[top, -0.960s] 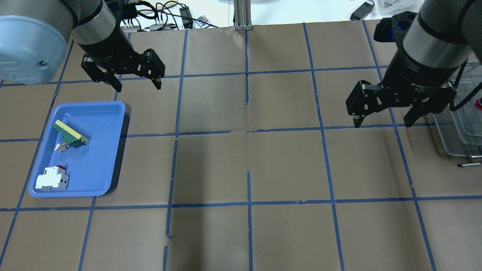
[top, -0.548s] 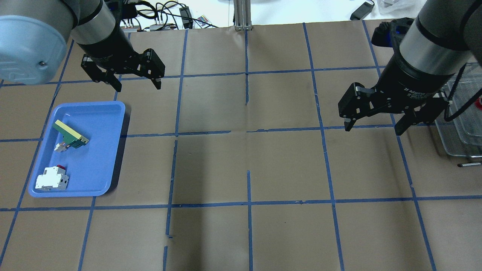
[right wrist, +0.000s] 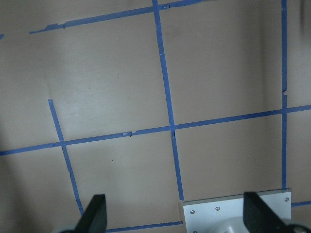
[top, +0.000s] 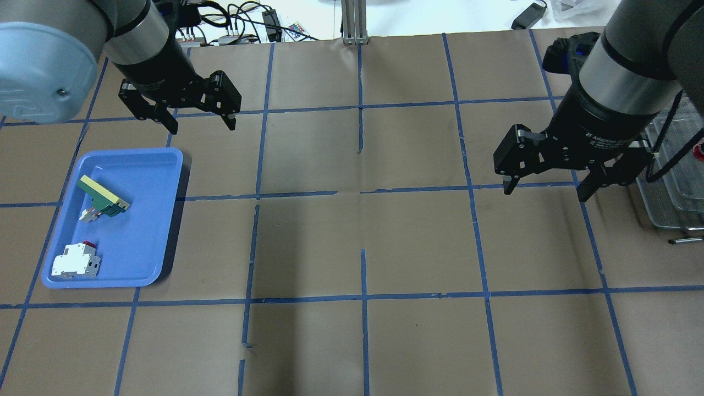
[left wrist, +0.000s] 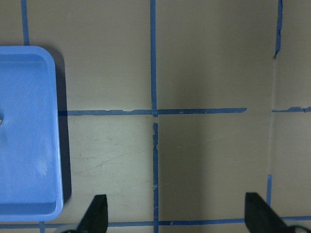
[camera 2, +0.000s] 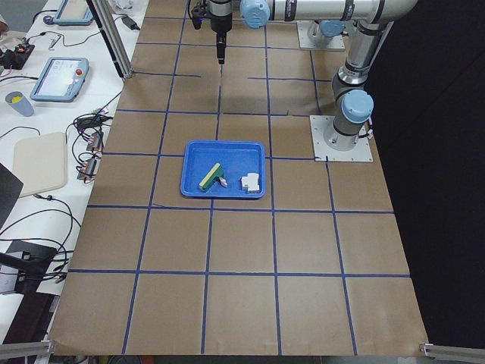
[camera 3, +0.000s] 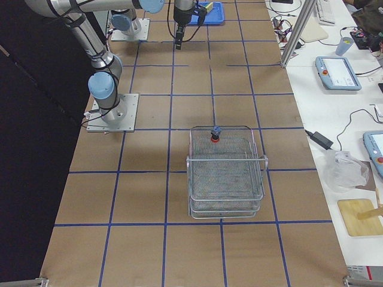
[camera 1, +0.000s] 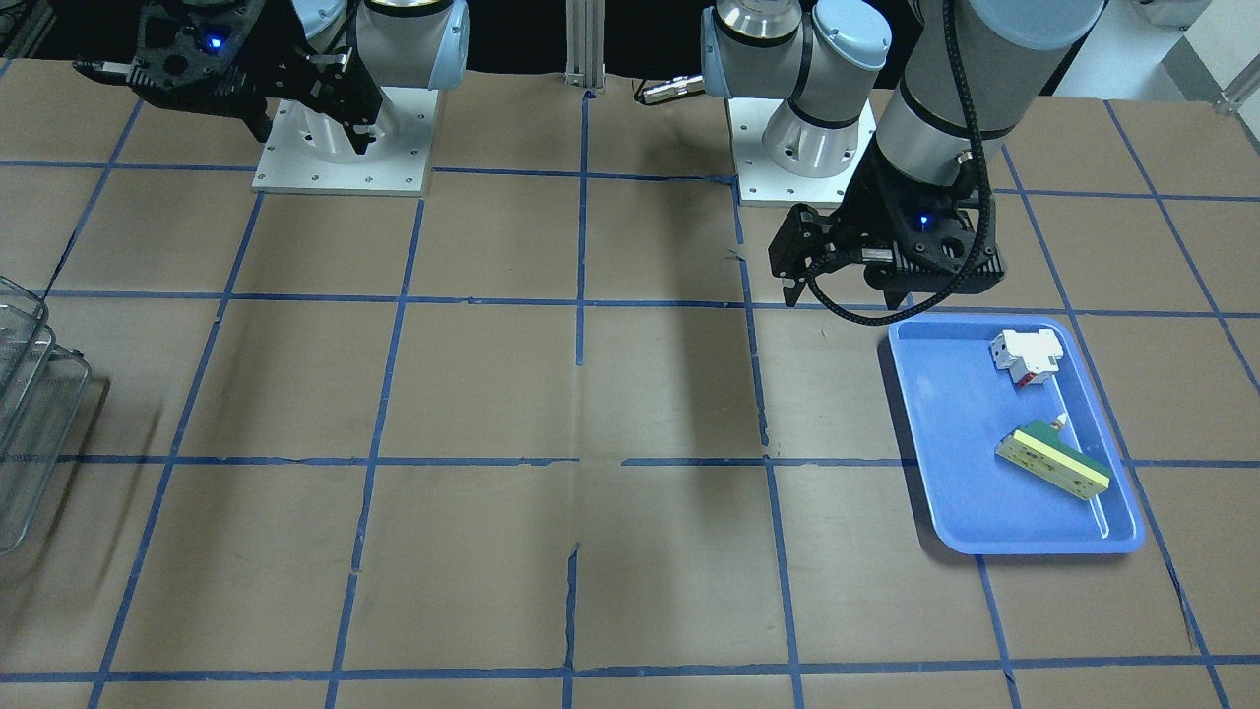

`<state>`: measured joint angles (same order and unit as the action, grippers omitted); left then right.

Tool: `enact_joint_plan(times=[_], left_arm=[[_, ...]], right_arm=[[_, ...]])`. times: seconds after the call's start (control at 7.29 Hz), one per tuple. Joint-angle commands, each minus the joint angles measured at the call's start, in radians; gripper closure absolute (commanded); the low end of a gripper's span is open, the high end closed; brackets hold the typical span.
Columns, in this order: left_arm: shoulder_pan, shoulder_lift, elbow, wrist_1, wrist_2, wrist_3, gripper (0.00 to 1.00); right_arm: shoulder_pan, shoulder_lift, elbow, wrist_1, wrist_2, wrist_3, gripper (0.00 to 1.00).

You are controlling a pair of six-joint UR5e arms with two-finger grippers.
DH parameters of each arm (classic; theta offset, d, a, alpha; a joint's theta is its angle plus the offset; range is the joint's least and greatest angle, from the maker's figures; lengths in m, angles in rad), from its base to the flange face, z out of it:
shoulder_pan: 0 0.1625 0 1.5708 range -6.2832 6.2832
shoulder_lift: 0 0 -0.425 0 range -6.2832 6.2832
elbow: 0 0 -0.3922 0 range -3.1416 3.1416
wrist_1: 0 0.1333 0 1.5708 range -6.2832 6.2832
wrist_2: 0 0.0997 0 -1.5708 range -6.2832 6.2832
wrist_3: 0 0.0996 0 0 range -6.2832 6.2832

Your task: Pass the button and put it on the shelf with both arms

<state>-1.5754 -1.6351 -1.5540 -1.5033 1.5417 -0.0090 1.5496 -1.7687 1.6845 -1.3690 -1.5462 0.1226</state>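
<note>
The button [camera 3: 213,135], red-capped with a bluish block, stands in the top basket of the wire shelf [camera 3: 227,179], near its far rim. In the overhead view only a red bit of the button [top: 699,151] shows at the right edge, inside the shelf [top: 668,212]. My right gripper [top: 544,192] is open and empty, hovering left of the shelf. My left gripper [top: 202,125] is open and empty, just beyond the blue tray. Both wrist views show open fingers [left wrist: 95,216] [right wrist: 92,216] over bare table.
The blue tray [top: 165,154] at the left holds a green-and-cream bar [top: 103,196] and a white-and-red block [top: 76,261]. The table is brown paper with blue tape grid lines. Cables lie beyond the far edge. Arm bases show in the front view [camera 1: 340,148].
My right gripper has shifted left, away from the shelf, staying open. The left arm and the tray's items have not moved.
</note>
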Motion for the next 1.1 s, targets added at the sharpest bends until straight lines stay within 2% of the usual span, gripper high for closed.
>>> enact_joint_plan(times=[0.0, 0.96], left_arm=[[0.0, 0.0, 0.0, 0.002, 0.0, 0.0, 0.0], [0.0, 0.0, 0.0, 0.002, -0.003, 0.001, 0.0]], right_arm=[[0.001, 0.003, 0.001, -0.001, -0.017, 0.002, 0.0], [0.0, 0.008, 0.034, -0.005, -0.006, 0.031, 0.0]])
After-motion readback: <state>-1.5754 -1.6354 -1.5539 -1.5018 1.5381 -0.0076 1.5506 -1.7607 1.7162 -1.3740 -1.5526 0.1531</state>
